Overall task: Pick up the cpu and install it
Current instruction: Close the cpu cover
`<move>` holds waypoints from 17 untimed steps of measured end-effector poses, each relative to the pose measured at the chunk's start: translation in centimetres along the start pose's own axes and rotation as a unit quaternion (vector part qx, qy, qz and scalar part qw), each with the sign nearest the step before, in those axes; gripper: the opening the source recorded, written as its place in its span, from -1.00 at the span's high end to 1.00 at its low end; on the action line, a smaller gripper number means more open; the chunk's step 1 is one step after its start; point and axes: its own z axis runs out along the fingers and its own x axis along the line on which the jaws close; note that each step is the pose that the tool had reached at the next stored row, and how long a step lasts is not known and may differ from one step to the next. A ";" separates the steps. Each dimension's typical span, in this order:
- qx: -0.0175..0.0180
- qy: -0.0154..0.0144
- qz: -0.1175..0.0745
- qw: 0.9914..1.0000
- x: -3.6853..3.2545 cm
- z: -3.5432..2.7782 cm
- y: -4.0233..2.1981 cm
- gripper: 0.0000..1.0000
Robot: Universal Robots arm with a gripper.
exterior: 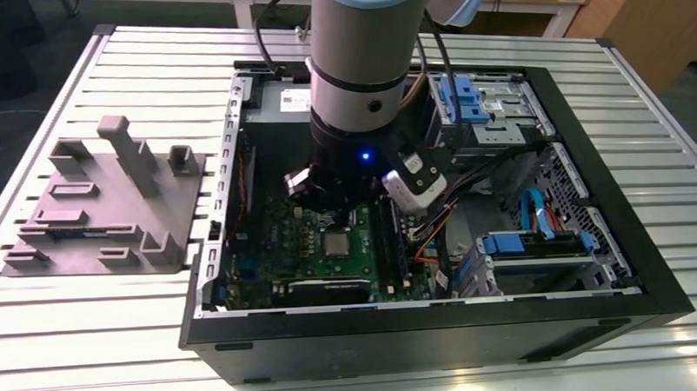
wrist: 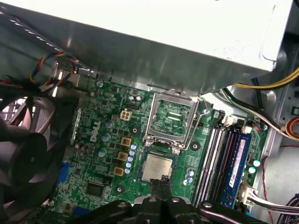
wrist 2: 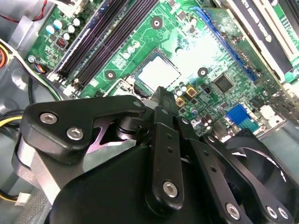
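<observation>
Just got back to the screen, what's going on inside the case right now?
The arm is down inside the open computer case. The cpu lies in its socket on the green board, and the metal socket frame stands flipped open next to it. The gripper sits right at the chip's edge, shut and holding nothing. I can't tell whether it touches the chip.

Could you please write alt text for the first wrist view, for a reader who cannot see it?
A small square silvery-grey cpu lies in its socket on the green circuit board, with the shiny metal socket frame hinged open beside it. The black end effector, fingers together, is poised at one edge of the cpu.
</observation>
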 end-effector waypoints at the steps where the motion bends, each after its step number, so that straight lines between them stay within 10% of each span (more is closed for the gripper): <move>1: 0.000 0.000 0.000 1.000 -0.07 0.00 -0.02 0.80; 9: 0.001 0.000 -0.027 1.000 -0.14 0.02 -0.04 0.80; 17: 0.002 0.000 -0.076 0.997 -0.14 0.02 -0.04 0.80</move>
